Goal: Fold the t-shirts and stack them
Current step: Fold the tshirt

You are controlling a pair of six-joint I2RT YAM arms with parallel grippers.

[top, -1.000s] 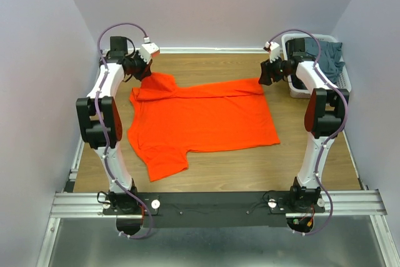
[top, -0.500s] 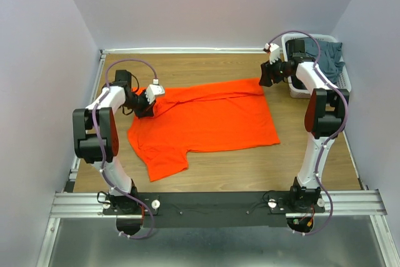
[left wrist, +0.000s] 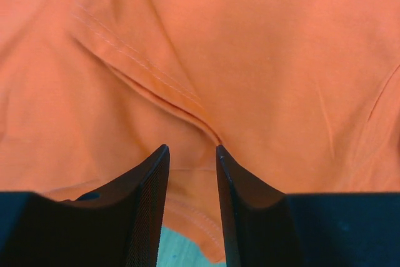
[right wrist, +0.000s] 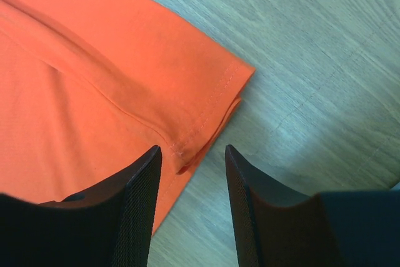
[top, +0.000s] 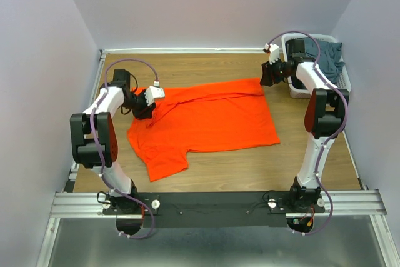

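While the shirt [top: 206, 120] lies spread on the table [top: 250, 167] in the top view, your left gripper [top: 150, 99] sits over its far left shoulder and your right gripper [top: 270, 73] at its far right corner; the first fold looks under way. The left wrist view shows jaws parted above a sleeve crease, pinching nothing. In the right wrist view, parted jaws straddle the doubled hem corner; your next move is probably to close there before lifting.

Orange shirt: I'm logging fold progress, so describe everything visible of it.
The orange shirt is plain, soft cloth with stitched hems, spread flat on the wooden table. Its far edge is folded over in a strip; one sleeve juts near-left. The left hand and right hand, both open, are at its far corners.
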